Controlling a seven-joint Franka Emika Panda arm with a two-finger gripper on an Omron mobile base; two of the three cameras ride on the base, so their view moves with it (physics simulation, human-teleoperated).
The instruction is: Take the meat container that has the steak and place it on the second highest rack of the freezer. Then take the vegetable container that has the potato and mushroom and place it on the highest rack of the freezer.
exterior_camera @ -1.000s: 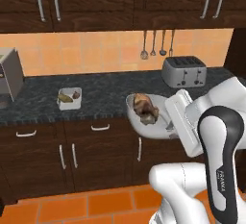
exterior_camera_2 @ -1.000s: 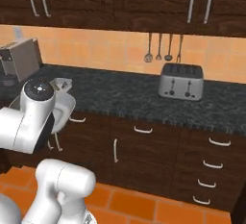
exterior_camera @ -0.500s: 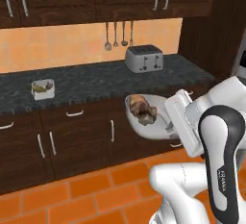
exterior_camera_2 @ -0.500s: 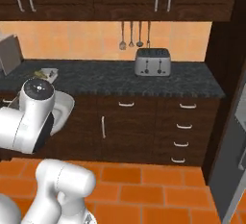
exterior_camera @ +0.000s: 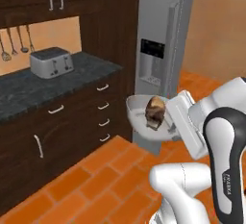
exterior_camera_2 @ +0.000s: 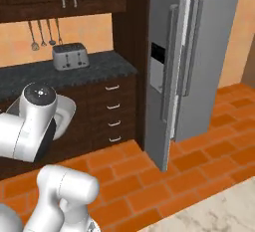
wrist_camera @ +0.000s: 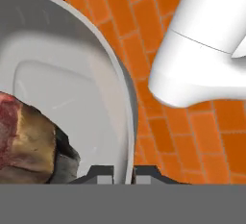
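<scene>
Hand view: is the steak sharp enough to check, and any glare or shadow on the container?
Hand view: steak soft-edged and cut off at the frame's left; container unevenly lit, with a broad dark shadow inside its rim. Left base view: steak small but recognisable, no glare. Right base view: freezer door flatly lit.

The smooth, glossy white bowl-shaped meat container (exterior_camera: 139, 112) held a rough reddish-brown steak (exterior_camera: 154, 111); beside it, the tall grey freezer (exterior_camera_2: 191, 61) looked brushed metal, above matt orange floor tiles (exterior_camera_2: 199, 156).
</scene>
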